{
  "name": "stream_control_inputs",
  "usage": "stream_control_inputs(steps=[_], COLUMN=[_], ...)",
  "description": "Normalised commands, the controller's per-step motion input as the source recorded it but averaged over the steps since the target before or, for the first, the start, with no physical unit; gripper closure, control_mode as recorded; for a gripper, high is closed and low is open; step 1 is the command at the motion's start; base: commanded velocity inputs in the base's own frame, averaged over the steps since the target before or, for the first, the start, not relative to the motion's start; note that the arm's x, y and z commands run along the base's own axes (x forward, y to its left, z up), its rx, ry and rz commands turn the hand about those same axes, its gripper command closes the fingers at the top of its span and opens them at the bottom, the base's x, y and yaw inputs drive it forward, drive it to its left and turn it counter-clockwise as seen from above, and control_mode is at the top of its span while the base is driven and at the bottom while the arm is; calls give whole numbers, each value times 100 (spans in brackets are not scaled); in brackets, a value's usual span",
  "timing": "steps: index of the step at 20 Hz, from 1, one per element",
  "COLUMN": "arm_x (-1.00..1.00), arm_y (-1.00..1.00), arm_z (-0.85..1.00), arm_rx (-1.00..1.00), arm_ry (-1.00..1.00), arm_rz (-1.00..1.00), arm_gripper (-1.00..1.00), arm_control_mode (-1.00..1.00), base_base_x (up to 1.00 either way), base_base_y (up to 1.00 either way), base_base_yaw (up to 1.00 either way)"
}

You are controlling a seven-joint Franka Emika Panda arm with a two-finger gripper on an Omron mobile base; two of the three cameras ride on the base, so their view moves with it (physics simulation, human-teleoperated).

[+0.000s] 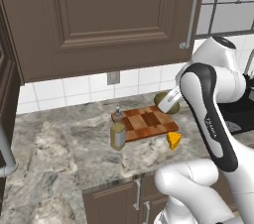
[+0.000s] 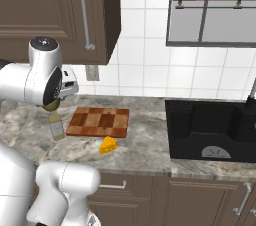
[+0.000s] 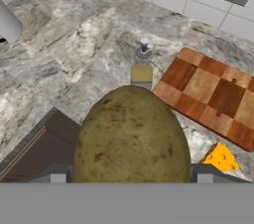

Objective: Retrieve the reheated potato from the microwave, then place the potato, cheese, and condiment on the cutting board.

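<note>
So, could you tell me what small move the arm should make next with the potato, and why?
Probably carry the potato sideways over the cutting board and lower it there. The gripper holds the potato above the counter, and in the left base view it sits near the board's far corner. The board is bare, while the cheese and condiment stand just off it.

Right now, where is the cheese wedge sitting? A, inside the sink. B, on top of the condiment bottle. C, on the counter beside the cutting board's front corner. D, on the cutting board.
C: the cheese wedge lies on the bare granite counter, just off the front corner of the cutting board, with the condiment bottle at the board's other end.
</note>
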Motion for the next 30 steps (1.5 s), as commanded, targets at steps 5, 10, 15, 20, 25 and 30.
stream_control_inputs(steps=[5,10,15,20,25,30], arm_x=[0,0,0,-2,-1,8], arm_y=[0,0,0,-15,-60,-60], arm_z=[0,0,0,-6,-13,-19], arm_rx=[0,0,0,0,12,13], arm_ry=[0,0,0,0,0,3], arm_rz=[0,0,0,0,1,4], arm_gripper=[100,100,100,100,100,100], arm_control_mode=[-100,-100,-100,-100,-100,-100], base_base_x=[0,0,0,0,0,0], base_base_y=[0,0,0,0,0,0], base_base_yaw=[0,0,0,0,0,0])
